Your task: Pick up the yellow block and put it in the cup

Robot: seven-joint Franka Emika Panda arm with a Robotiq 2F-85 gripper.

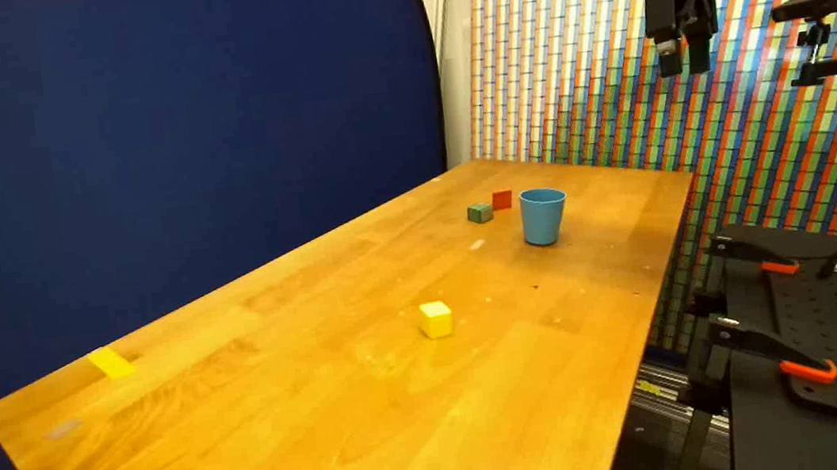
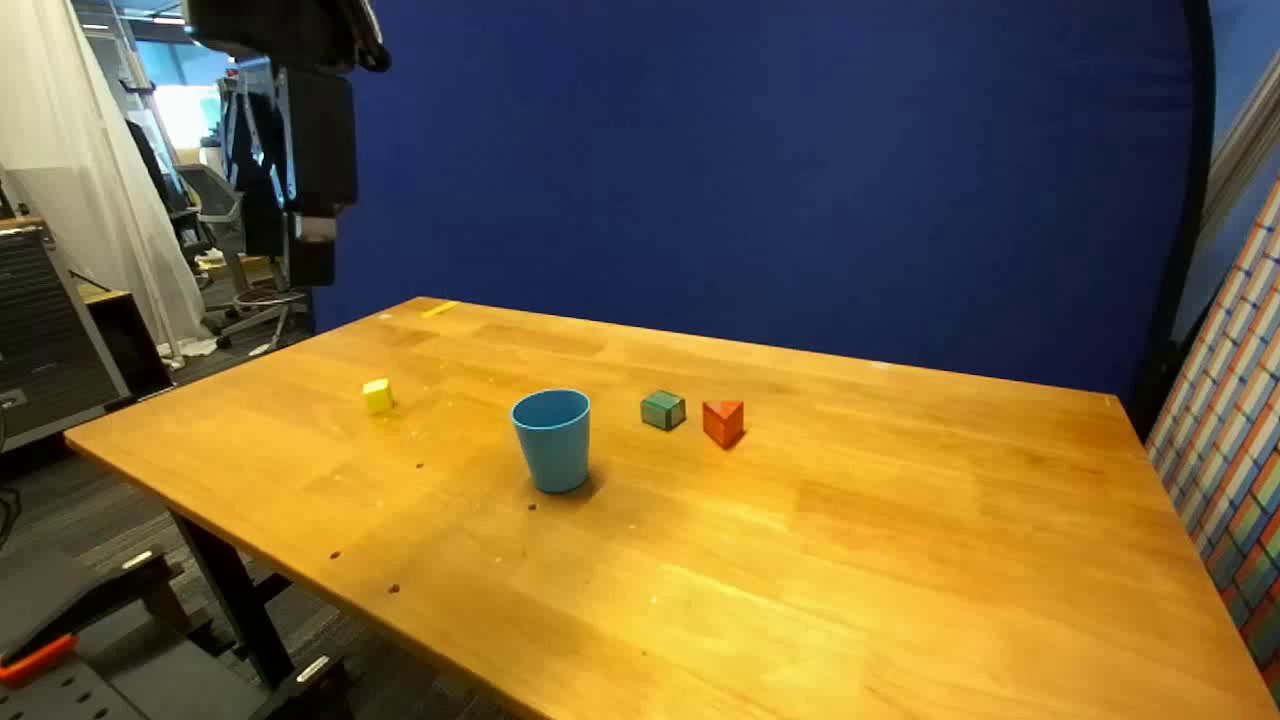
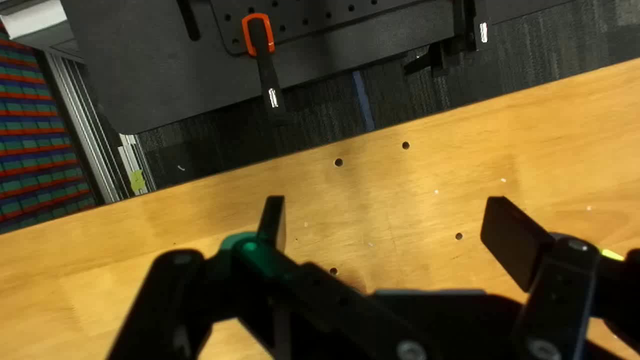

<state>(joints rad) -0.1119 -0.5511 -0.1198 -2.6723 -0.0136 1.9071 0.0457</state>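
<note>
Yellow block [image 1: 436, 321] is sitting on the tabletop [image 1: 316, 439], eight o'clock from the upright light-blue cup [image 1: 542, 221] in an exterior view.
Small cube, bright yellow; its top is glaring paler, its sides are showing deeper yellow. Gripper [image 3: 389, 232] is hanging above the tabletop, jaws standing wide apart, holding nothing.

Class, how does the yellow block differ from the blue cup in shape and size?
The yellow block is a flat-sided cube; the blue cup is round, open at the top and narrower at its base. The blue cup is taller and wider than the yellow block. Both stand apart on the wooden table.
</note>
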